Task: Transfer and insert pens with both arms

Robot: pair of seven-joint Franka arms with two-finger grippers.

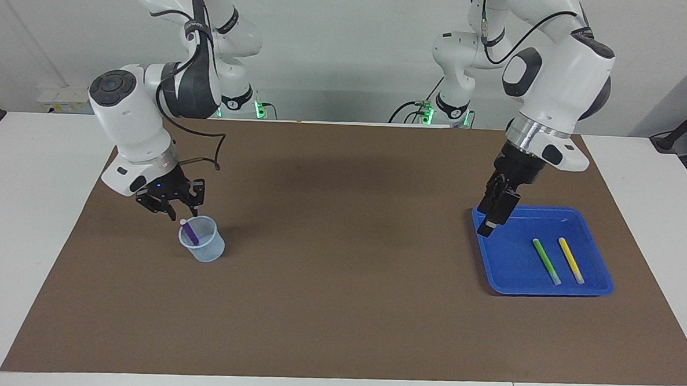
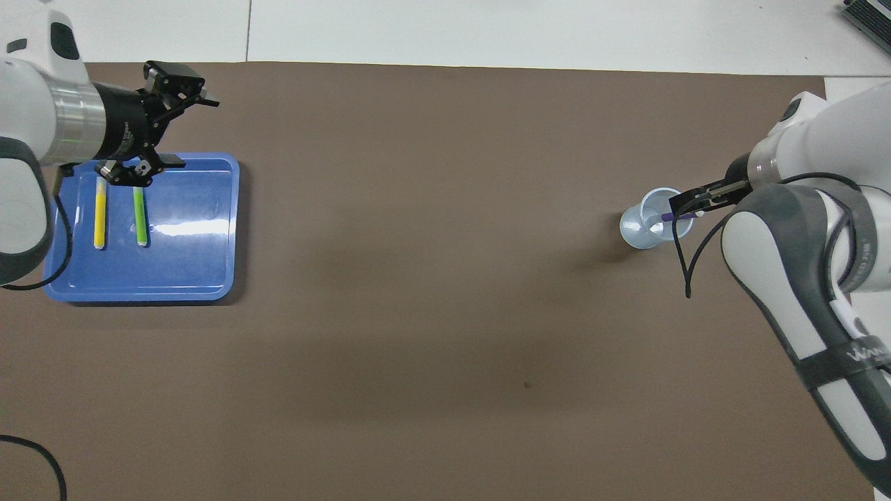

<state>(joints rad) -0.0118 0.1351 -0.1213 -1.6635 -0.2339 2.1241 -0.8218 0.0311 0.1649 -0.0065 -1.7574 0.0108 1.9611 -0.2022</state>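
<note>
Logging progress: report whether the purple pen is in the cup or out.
In. The purple pen leans inside the cup, pale cap end up at the rim; the right pincer above it is open, not holding it.

- Three pens: one purple pen (image 1: 190, 231) in the cup, one green pen (image 1: 546, 261) and one yellow pen (image 1: 571, 260) in the tray.
- One pale cup (image 1: 207, 251).
- One blue tray (image 1: 505, 264).
- One brown mat (image 1: 338, 309).
- Two white arms, each with one black gripper.

Purple pen (image 1: 190, 233) lower end hidden inside cup (image 1: 204, 251). Overhead view: both arms cut off by frame edges beside cup and tray (image 2: 202, 278).
</note>
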